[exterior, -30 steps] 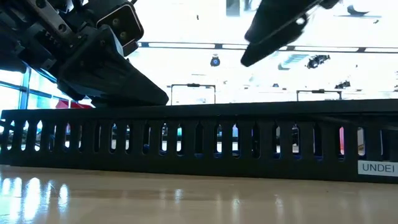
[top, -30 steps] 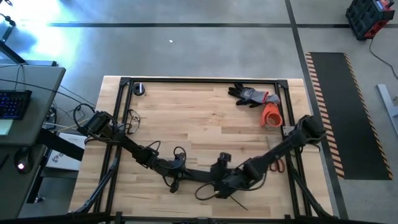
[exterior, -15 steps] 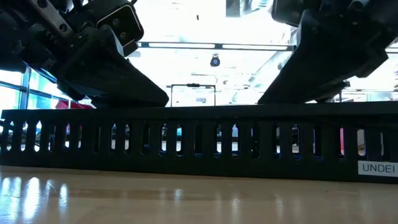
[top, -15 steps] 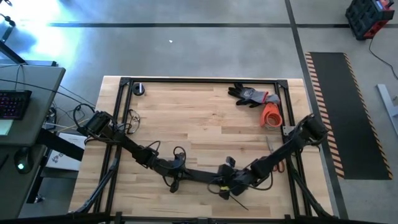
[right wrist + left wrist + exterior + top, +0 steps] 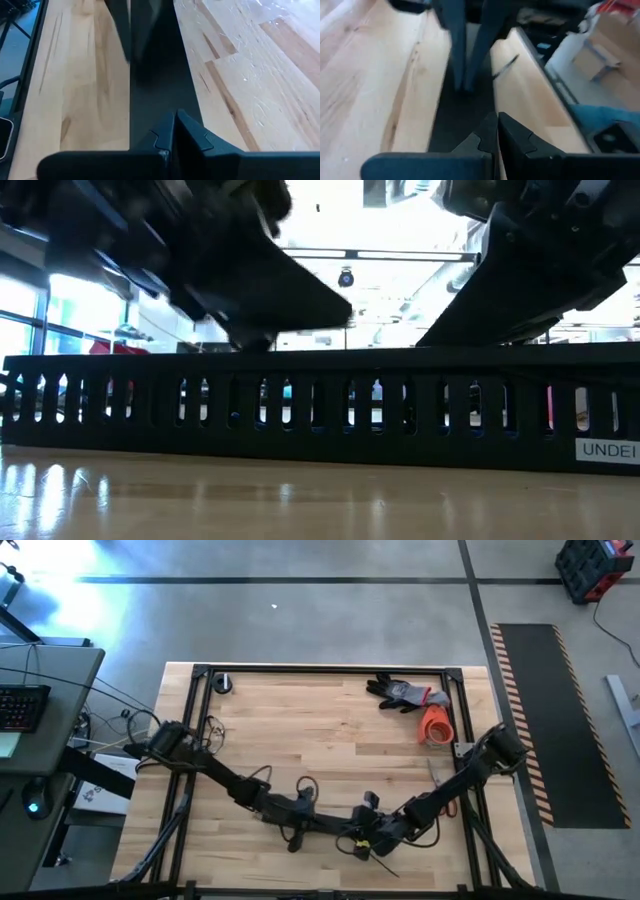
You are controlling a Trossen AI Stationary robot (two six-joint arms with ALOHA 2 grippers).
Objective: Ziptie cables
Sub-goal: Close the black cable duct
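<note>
1. judging from where things lie, the tying looks under way, though no strap is seen looped round any wires in any view.
2. the left tool (image 5: 492, 135) has its fingers pressed together with nothing visible between them; it sits low over the black slotted channel (image 5: 320, 410) near the table's (image 5: 320, 740) front edge.
3. the right tool (image 5: 172, 132) is likewise pressed together, pinching nothing that the wrist view shows, and it faces the left tool along the same dark channel.
4. the cables cannot be made out for certain; faint coloured glints show through the channel's slots in the low view, which may be them lying inside, but that is a guess.
5. the ziptie (image 5: 384, 870) appears as a thin dark strip running out from between the tools, toward the front edge, and looks caught in the right tool.
6. left to do, by this reckoning: mainly pull the ziptie snug.
7. a glove (image 5: 405, 693) and an orange roll (image 5: 436, 725) lie close together at the far right corner, not in use.
</note>
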